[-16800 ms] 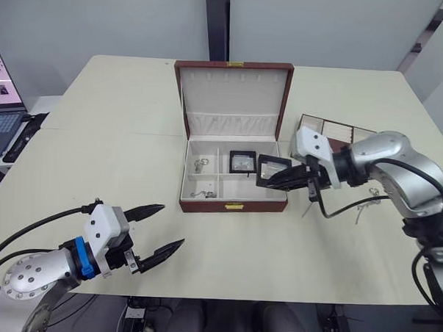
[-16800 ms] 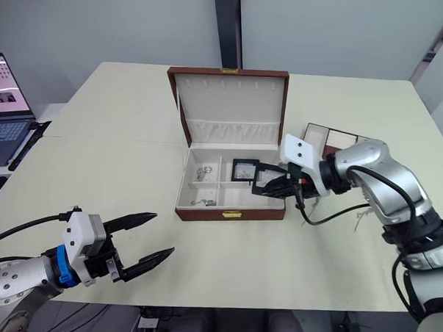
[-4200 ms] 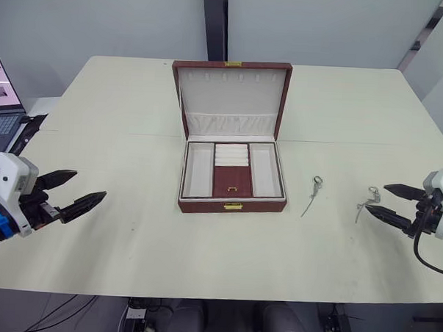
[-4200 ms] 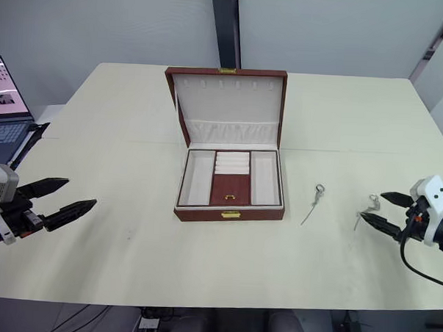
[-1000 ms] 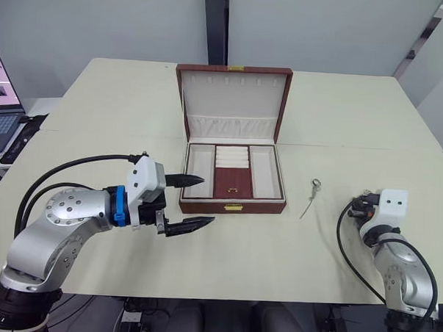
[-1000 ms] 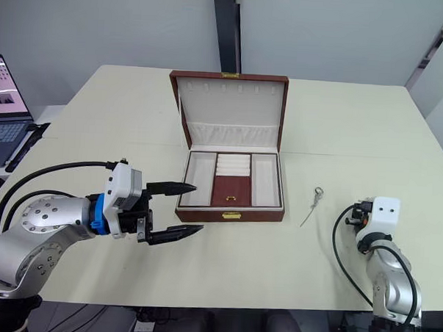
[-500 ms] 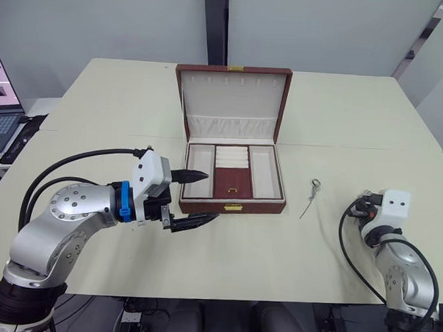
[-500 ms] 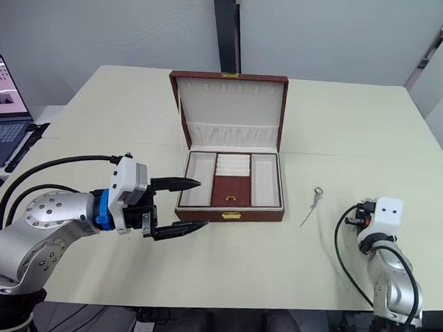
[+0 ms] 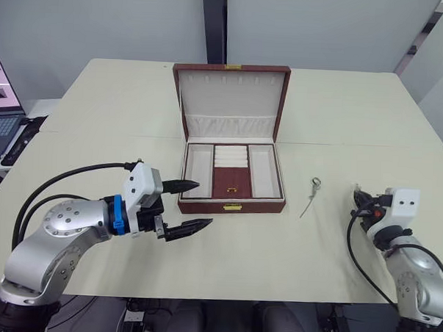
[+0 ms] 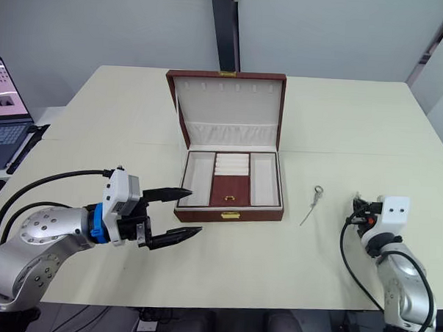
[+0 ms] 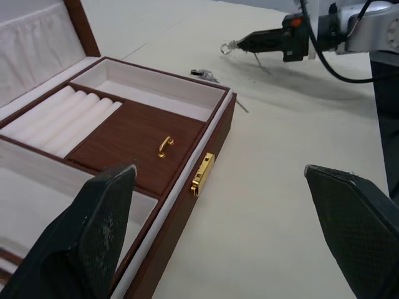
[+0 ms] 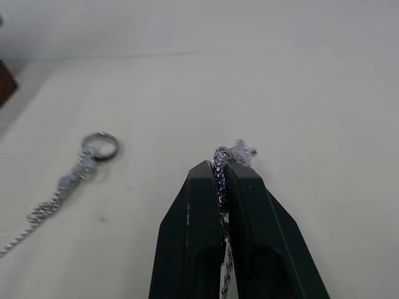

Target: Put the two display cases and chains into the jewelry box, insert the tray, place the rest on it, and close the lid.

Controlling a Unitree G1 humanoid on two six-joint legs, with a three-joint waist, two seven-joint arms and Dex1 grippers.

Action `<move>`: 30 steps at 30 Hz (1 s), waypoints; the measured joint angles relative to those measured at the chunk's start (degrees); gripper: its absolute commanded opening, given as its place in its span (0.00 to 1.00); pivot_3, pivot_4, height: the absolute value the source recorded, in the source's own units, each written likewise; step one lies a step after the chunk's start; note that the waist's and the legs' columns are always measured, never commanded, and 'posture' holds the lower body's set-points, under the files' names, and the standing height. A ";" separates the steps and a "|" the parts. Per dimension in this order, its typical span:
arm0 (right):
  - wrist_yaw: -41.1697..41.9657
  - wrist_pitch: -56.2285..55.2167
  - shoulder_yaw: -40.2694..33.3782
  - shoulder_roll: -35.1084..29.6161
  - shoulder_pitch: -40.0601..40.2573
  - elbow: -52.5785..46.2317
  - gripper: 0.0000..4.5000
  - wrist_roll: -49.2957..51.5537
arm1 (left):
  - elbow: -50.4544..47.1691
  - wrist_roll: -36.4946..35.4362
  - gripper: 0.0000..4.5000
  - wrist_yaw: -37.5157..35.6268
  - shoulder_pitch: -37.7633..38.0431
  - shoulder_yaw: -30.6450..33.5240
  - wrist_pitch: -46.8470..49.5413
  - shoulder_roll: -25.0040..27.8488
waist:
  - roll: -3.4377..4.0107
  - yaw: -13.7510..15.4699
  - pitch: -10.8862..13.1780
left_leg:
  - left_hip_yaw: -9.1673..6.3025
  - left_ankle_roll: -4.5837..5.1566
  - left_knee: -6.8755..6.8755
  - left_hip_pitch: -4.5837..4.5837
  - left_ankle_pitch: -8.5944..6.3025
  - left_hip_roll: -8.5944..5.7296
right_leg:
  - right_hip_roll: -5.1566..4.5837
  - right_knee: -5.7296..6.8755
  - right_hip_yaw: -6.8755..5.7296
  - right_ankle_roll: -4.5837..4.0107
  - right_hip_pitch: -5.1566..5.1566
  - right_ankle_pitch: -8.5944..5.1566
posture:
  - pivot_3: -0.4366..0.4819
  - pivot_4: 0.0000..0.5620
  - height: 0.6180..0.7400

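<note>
Silver chain (image 12: pixel 219 163) pinched in my closed right end effector (image 12: pixel 222 171), left end effector (image 9: pixel 189 206) gaping empty beside jewelry box (image 9: pixel 231 205), tray (image 9: pixel 233 171) seated, second chain (image 9: pixel 311 195) on tabletop (image 9: pixel 277 249).

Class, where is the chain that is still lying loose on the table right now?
In the left eye view the loose chain lies on the table, right of the jewelry box and left of the right gripper, which pinches another chain.

Pale cream tabletop (image 9: pixel 98 124); an open reddish-brown jewelry box (image 9: pixel 231 205) rests at its middle; a thin silver chain (image 9: pixel 310 196) lies just right of it.
</note>
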 measured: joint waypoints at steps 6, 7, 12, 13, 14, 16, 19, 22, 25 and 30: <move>5.86 2.06 2.10 -3.05 -4.00 -3.13 0.00 5.06 | -0.43 0.01 1.00 1.53 4.75 3.18 -1.81 -1.27 | 0.02 -0.06 0.01 | 0.01 0.00 0.00 0.00 0.00 0.00 | -0.02 0.00 0.00 0.00 -0.01 0.00 | 0.48 0.27 1.00; 6.71 3.46 2.78 -3.68 -5.37 -3.77 0.00 6.40 | -0.48 0.02 1.00 1.79 6.02 3.97 -2.33 -1.61 | 0.05 -0.16 0.03 | 0.03 0.00 0.00 0.00 0.00 0.01 | -0.01 0.00 0.00 0.00 -0.03 0.00 | 0.48 0.27 1.00; 10.03 9.79 7.45 -6.06 -13.37 -6.45 0.00 11.32 | -0.76 0.07 1.00 3.05 12.12 7.55 -4.20 -3.33 | 0.06 -0.12 0.03 | -0.04 0.00 0.00 -0.02 0.00 0.01 | -0.03 -0.01 0.00 0.00 -0.01 0.00 | 0.48 0.27 1.00; 10.20 11.10 8.47 -6.10 -15.01 -6.55 0.00 12.13 | -0.84 0.07 1.00 3.23 13.13 8.14 -4.66 -3.65 | 0.05 0.00 0.03 | -0.06 0.00 0.01 -0.03 0.00 0.00 | -0.04 -0.02 0.00 0.00 -0.01 0.00 | 0.48 0.27 1.00; 10.35 12.42 9.44 -6.07 -16.70 -6.63 0.00 13.11 | -0.91 0.08 1.00 3.48 14.14 8.79 -4.86 -3.76 | 0.05 0.04 0.04 | -0.07 0.01 0.01 -0.04 0.00 -0.01 | -0.06 -0.03 0.00 0.00 -0.01 0.00 | 0.48 0.27 1.00; 10.49 14.05 10.86 -5.93 -19.21 -6.65 0.00 14.16 | -1.06 0.09 1.00 4.07 15.37 9.82 -5.19 -4.12 | 0.05 0.05 0.04 | -0.07 0.01 0.01 -0.05 0.00 -0.03 | -0.07 -0.05 -0.01 0.00 -0.01 0.00 | 0.48 0.27 1.00; 10.85 16.12 13.93 -4.44 -24.54 -5.69 0.00 15.07 | -2.08 0.08 1.00 5.74 17.59 11.34 -5.70 -5.29 | 0.04 0.00 0.04 | -0.07 0.01 0.01 -0.06 0.00 -0.02 | -0.09 -0.09 -0.02 0.00 -0.01 0.00 | 0.48 0.27 1.00; 11.25 17.09 18.10 -2.01 -29.78 -4.38 0.00 15.17 | -5.52 -0.15 1.00 8.54 19.11 12.28 -5.53 -6.65 | 0.04 -0.11 0.04 | -0.17 0.01 0.01 -0.06 0.00 0.02 | -0.07 -0.05 -0.03 0.00 -0.03 0.00 | 0.48 0.27 1.00; 11.39 17.42 21.78 -0.20 -32.60 -1.63 0.00 14.02 | -9.07 -0.58 1.00 11.79 22.08 12.96 -4.78 -8.04 | 0.04 -0.03 0.04 | -0.18 0.00 0.01 -0.09 0.00 -0.01 | -0.10 -0.09 -0.03 0.00 -0.02 0.00 | 0.48 0.27 1.00; 11.48 17.38 26.39 1.99 -35.57 1.87 0.00 10.93 | -13.42 -1.34 1.00 15.84 24.93 13.99 -3.98 -9.17 | 0.04 -0.01 0.04 | -0.19 0.00 0.02 -0.09 0.00 -0.03 | -0.11 -0.08 -0.03 0.00 -0.02 0.00 | 0.48 0.27 1.00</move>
